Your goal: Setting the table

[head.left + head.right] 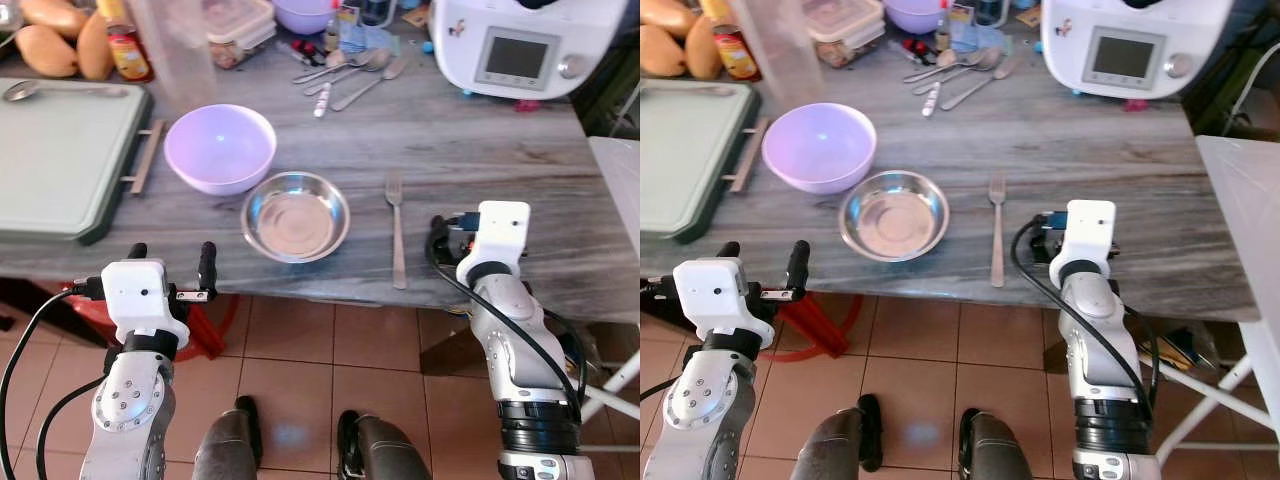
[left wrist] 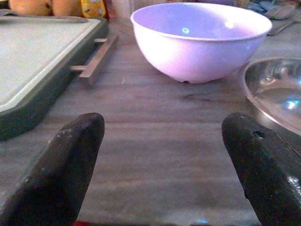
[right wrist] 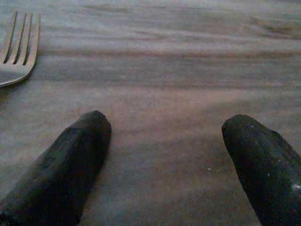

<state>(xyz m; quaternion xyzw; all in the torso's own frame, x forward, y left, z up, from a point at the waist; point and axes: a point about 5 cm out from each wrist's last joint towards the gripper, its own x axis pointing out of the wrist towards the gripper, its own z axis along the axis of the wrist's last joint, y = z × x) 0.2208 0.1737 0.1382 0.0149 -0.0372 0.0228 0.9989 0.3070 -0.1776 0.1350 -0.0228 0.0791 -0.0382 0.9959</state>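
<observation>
A shallow steel bowl (image 1: 295, 215) sits upright and empty near the front edge of the grey wood-grain tabletop (image 1: 480, 150). A lilac plastic bowl (image 1: 220, 147), also upright and empty, stands just behind it toward the left, nearly touching. A steel fork (image 1: 397, 228) lies flat to the steel bowl's right, tines pointing to the back edge.

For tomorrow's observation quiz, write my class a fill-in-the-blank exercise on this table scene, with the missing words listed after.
1. The fork lies to the robot's ____ of the steel bowl.
2. The colour of the plastic bowl beside the steel bowl is ____.
3. The fingers of the left end effector are ____, holding nothing.
4. The right end effector hovers over bare table, with the ____ off to one side.

Missing words: right; purple; open; fork
</observation>
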